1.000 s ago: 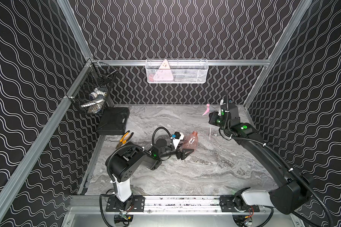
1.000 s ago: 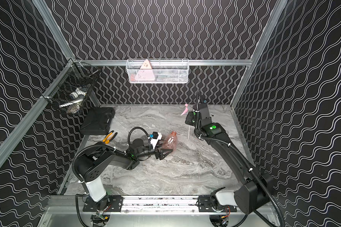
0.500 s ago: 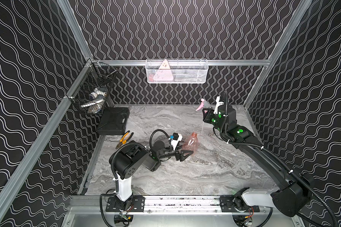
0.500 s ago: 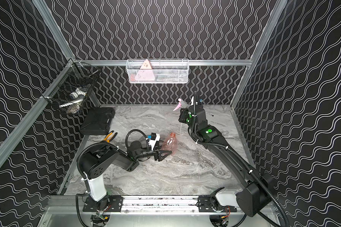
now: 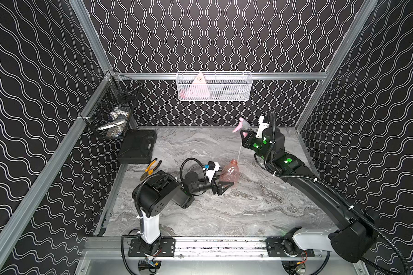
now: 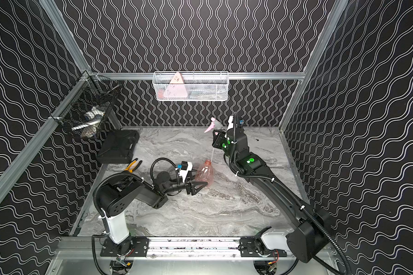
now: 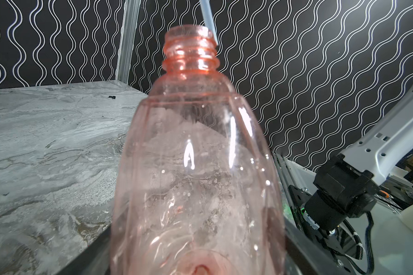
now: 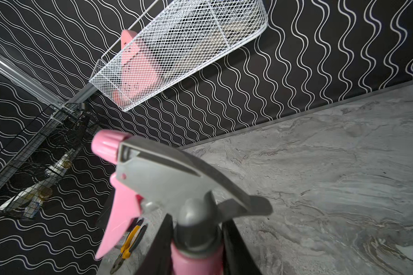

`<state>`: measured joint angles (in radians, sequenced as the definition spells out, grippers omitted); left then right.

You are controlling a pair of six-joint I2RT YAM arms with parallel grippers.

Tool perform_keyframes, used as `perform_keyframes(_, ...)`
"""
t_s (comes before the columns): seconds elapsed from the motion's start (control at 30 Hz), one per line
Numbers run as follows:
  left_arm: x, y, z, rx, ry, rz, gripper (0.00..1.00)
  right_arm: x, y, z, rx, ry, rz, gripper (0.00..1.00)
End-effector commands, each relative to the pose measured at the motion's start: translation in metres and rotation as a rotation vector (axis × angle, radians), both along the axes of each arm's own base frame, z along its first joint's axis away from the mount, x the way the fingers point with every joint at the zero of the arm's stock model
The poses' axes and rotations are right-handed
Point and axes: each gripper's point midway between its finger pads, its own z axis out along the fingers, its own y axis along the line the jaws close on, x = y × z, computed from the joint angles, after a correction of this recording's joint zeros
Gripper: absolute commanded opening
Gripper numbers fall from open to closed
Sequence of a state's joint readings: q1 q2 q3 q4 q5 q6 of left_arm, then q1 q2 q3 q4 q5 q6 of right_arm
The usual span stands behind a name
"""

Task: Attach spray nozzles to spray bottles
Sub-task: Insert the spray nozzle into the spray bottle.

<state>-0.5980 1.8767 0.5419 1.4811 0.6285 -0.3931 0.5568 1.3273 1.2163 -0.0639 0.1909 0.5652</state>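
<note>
Both top views: the spray bottle (image 5: 230, 170) (image 6: 204, 171) stands neck up just toward 12 o'clock of the centre of the marble table (image 5: 224, 214); whether its base touches the surface cannot be confirmed. The left gripper (image 5: 224, 179) (image 6: 198, 178) reaches in from 9 o'clock and is clamped across the bottle's lower body. The right gripper (image 5: 243, 133) (image 6: 216, 134) holds the spray nozzle (image 5: 239, 123) (image 6: 212, 123) in the air toward 1 o'clock, jaws closed on its collar. The dip tube (image 5: 239, 153) (image 6: 211, 153) hangs down, its tip at the bottle's mouth. A black case (image 5: 137, 146) lies at 10 o'clock, with pliers (image 5: 150, 166) just beside it. A white mesh basket (image 5: 214, 87) on the wall at 12 o'clock holds a pink triangular card (image 5: 198, 89). A black wire basket (image 5: 112, 116) hangs at 10 o'clock. Left wrist view: the bottle fills the frame and dark fingers (image 7: 88, 257) flank its base. The tube end lies against the edge of the threaded neck; whether it is inside the mouth cannot be told. Right wrist view: the nozzle's grey body and pink trigger show close up, with black fingers (image 8: 160, 247) pressed on either side of the collar.
</note>
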Motion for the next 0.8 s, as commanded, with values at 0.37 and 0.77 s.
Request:
perform_keyframes(0.37, -0.002, 0.001, 0.013, -0.016, -0.061, 0.000, 0.55, 0.003, 0.013, 0.010, 0.026, -0.047, 0.017, 0.14)
perform_keyframes(0.77, -0.001, 0.000, 0.011, -0.007, -0.051, -0.003, 0.55, 0.006, 0.009, 0.021, -0.010, -0.075, -0.001, 0.13)
